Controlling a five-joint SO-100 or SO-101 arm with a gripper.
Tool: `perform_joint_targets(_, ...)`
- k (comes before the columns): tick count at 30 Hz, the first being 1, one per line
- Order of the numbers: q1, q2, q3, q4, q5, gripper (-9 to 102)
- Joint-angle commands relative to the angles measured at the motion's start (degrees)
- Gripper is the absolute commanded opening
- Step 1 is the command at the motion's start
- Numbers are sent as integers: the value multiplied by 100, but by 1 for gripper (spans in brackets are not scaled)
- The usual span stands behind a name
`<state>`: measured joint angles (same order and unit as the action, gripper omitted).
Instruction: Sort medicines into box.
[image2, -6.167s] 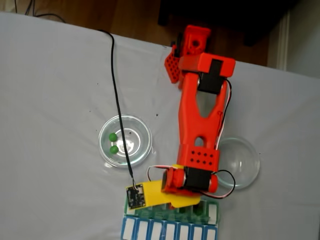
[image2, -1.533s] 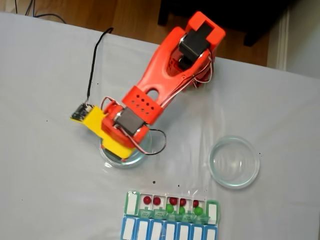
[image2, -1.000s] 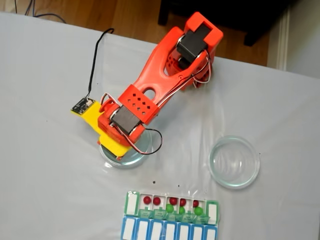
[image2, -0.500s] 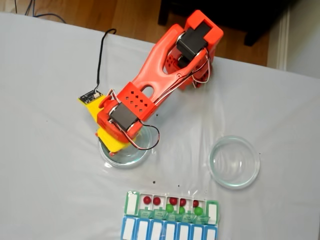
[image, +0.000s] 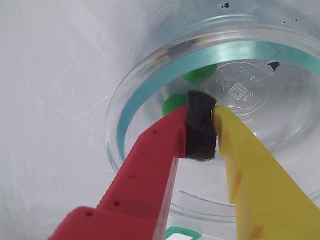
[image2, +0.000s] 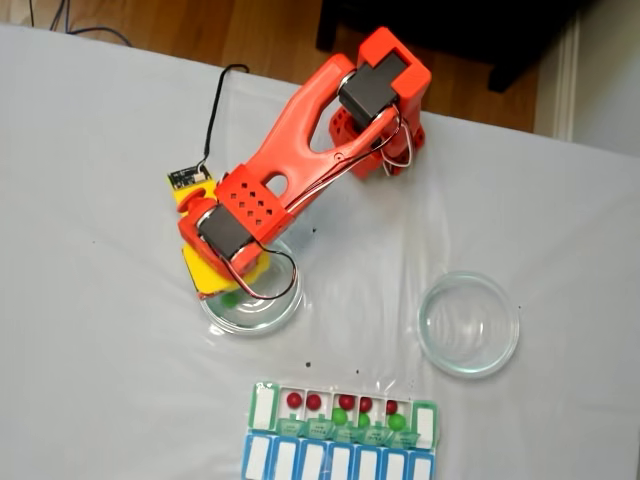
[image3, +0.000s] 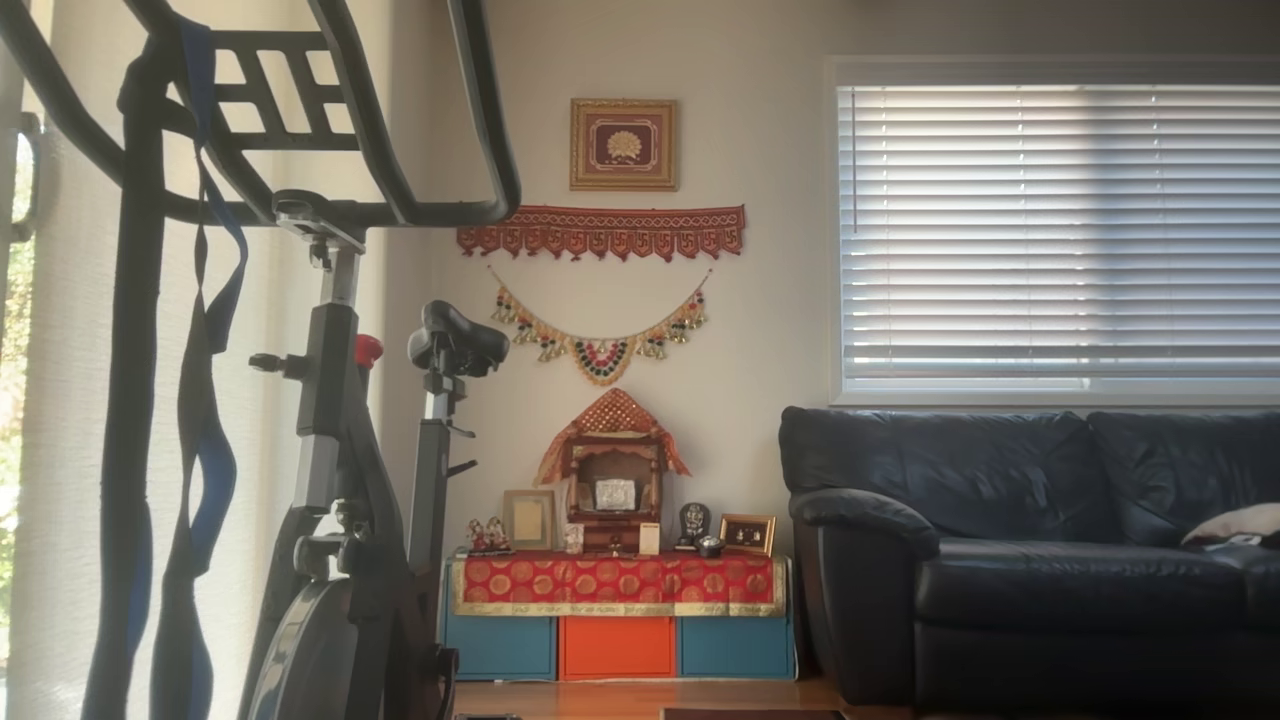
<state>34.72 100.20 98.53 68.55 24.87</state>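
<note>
The gripper (image: 201, 107) hangs inside the left dish (image2: 285, 308), its jaws together on their black foam pad with nothing between them. Two green pills (image: 175, 103) lie just beyond the tips, seemingly untouched. The box (image2: 429, 425) sits near the bench (image2: 100, 350) edge with red and green pills in its compartments.

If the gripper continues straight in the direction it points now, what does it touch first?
Probably the nearer glossy green pill in the round clear glass dish; the closed gripper points just beside it, though depth is unclear.
</note>
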Motion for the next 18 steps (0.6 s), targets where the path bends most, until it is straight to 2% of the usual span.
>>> perform_joint_targets(1,-44,202,-387,9,237,1)
perform_joint_targets(18,-369,132,-255,-264,1696,1)
